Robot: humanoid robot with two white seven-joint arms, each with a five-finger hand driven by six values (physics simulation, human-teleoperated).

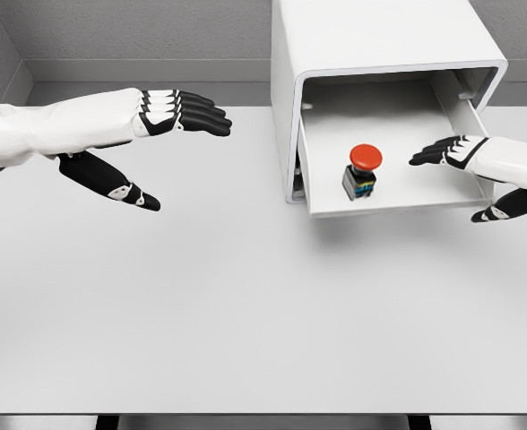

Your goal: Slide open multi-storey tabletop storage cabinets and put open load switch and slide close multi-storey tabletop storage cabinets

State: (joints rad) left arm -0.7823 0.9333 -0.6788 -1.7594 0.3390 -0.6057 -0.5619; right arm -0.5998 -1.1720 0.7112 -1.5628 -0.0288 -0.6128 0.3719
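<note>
Storage cabinet (335, 45): white, box-shaped with rounded corners, standing at the far side of the table (201, 313), right of centre. Its visible front shows one drawer level; any further storeys cannot be made out from this high angle.

Drawer (398, 204): white, shallow, pulled out toward the robot, its front lip over the tabletop. Interior pale grey and in shade toward the back.

Load switch (362, 172): small unit with a round red mushroom-style cap on top of a dark, squarish body; a grey face and a touch of blue-green show low on the body. It stands upright on the drawer floor, left of centre and near the front, apart from all walls.

Right hand (465, 161): white with black fingers, reaching in from the right edge over the drawer's right side. Fingers extended and loosely together, pointing toward the switch but apart from it; thumb hangs below, outside the drawer front. It grasps nothing.

Left hand (169, 121): white with black fingers, held above the table at the left, well apart from the cabinet. Fingers straight, thumb spread downward, palm empty.

Table: plain, light grey surface; grey wall behind.
</note>
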